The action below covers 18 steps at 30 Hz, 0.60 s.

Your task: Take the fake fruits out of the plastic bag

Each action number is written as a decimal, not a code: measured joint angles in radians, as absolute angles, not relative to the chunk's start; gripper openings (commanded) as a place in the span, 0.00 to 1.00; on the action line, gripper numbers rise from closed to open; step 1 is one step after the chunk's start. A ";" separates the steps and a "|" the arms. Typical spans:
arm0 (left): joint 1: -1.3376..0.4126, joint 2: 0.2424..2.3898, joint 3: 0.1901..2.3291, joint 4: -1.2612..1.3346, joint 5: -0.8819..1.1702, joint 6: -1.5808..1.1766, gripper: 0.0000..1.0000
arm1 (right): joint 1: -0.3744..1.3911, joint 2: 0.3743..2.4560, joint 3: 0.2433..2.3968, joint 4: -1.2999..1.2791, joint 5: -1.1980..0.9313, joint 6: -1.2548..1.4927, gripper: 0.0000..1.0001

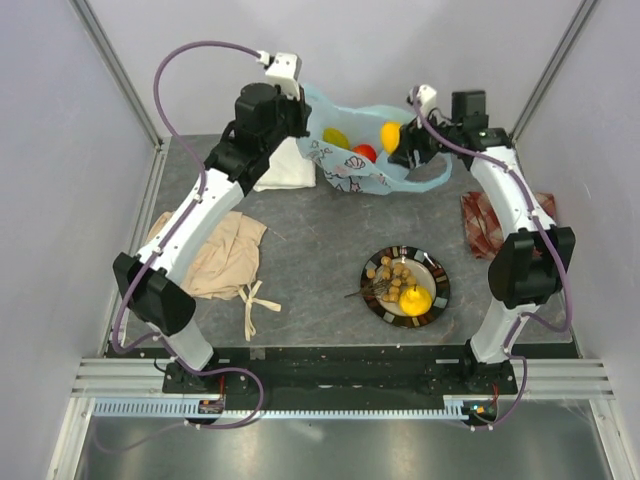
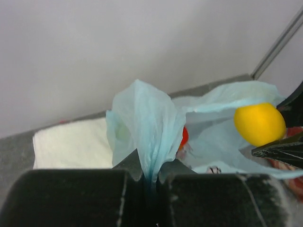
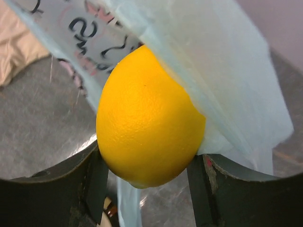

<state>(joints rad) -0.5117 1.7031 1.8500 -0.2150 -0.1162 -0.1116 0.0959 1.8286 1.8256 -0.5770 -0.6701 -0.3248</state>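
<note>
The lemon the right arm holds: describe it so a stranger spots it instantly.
Find the blue plastic bag at the table's far edge. At its right-hand mouth, the lemon sits clamped between the right jaws, unlike the yellow fruit inside the bag.

white arms (image 1: 195, 212), black joints (image 1: 530, 265); purple cables (image 1: 157, 88)

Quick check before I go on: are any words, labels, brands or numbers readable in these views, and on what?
None can be read.
plastic bag: dark and pink printed squiggles, maybe lettering, blurred and cut off; unreadable.
Nothing else in view shows writing.
</note>
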 measured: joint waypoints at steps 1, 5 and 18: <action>-0.512 1.690 1.806 -0.221 -0.099 -0.113 0.02 | 0.109 1.826 1.785 -0.583 -0.665 -0.343 0.38; -0.512 1.663 1.660 -0.264 -0.023 -0.149 0.02 | 0.184 1.825 1.623 -0.612 -0.632 -0.435 0.38; -0.513 1.662 1.473 -0.322 0.028 -0.267 0.02 | 0.286 1.849 1.429 -0.646 -0.484 -0.649 0.40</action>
<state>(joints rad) -0.5125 1.6619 1.4734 -0.3218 0.0280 -0.2668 0.2855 1.8492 1.4288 -0.6464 -0.4843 -0.6491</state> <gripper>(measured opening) 0.023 0.663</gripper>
